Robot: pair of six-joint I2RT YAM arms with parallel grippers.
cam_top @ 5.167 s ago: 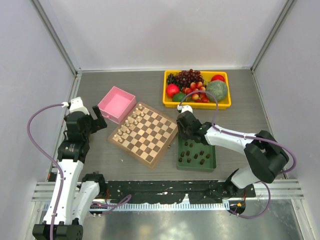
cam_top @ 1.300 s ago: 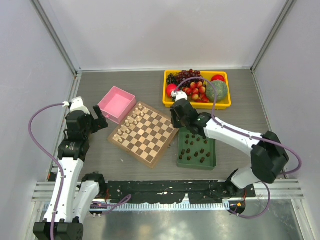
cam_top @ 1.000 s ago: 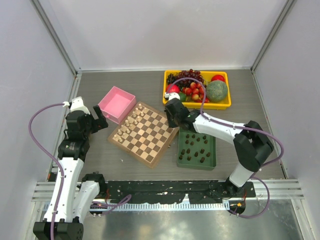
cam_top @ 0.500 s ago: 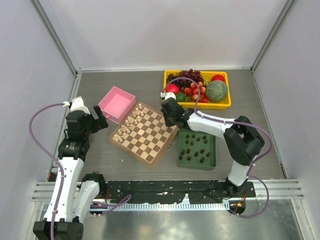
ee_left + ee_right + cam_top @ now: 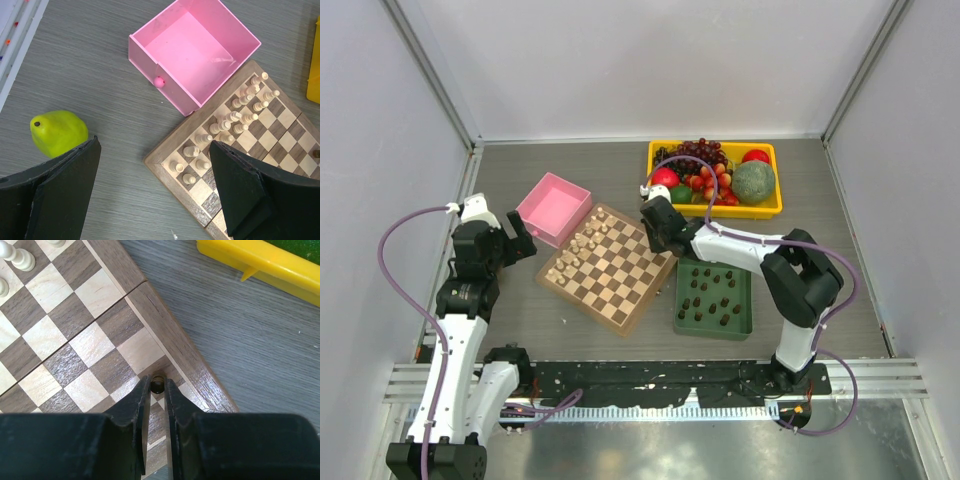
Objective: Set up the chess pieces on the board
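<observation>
The board (image 5: pixel 610 268) lies tilted mid-table, with cream pieces (image 5: pixel 582 243) along its far-left side. My right gripper (image 5: pixel 656 240) hangs over the board's right edge, shut on one dark chess piece (image 5: pixel 157 385). In the right wrist view that piece sits between the fingertips, over a dark square next to the border of the board (image 5: pixel 75 345). Several more dark chess pieces (image 5: pixel 710 300) stand in the green tray (image 5: pixel 745 320). My left gripper (image 5: pixel 520 245) is open and holds nothing, above the table by the near-left corner of the board (image 5: pixel 280 125).
A pink box (image 5: pixel 554 208) touches the board's far-left side. A yellow tray (image 5: pixel 715 208) of fruit stands at the back right, its rim (image 5: pixel 260 265) close to the right gripper. A green pear (image 5: pixel 57 132) lies on the table left of the board.
My right arm has swung from above the green tray up and left to the board's right edge, now shut on the dark piece. The left arm has not moved.
</observation>
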